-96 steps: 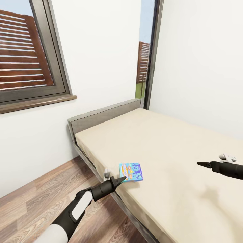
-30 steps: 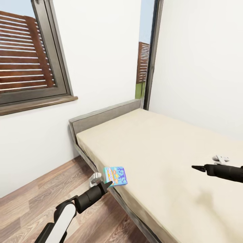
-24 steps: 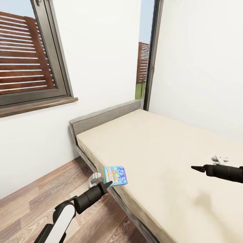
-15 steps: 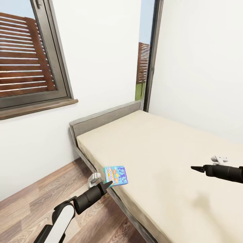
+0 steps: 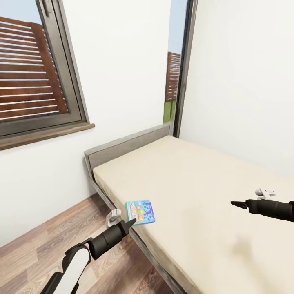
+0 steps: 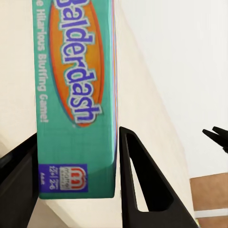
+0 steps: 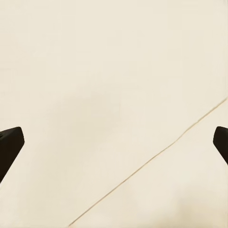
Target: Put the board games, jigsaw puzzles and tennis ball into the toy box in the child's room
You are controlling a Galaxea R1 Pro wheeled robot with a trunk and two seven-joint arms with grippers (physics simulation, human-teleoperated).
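Note:
A small blue-green board game [image 5: 140, 211] with an orange "Balderdash" oval sits at the left edge of the beige bed [image 5: 192, 183]. My left gripper [image 5: 131, 221] is shut on its near end. In the left wrist view the same box [image 6: 76, 95] stands between my two black fingers [image 6: 142, 185], one on each flat side. Further right, my right gripper [image 5: 234, 203] hovers over the mattress, and its wrist view shows it open [image 7: 114, 142] with nothing but bedsheet between the tips. The table, toy box, jigsaw puzzles and tennis ball are out of view.
The bed's grey headboard [image 5: 126, 145] stands against the white wall below a dark-framed window [image 5: 36, 81]. A narrow strip of wood plank floor [image 5: 36, 249] runs between the bed's grey side rail and the wall. Another tall window [image 5: 177, 69] fills the far corner.
Over three seconds my left gripper has drawn the blue box leftward toward the bed's edge. In the last second the view tilted a little; both arms stayed nearly still.

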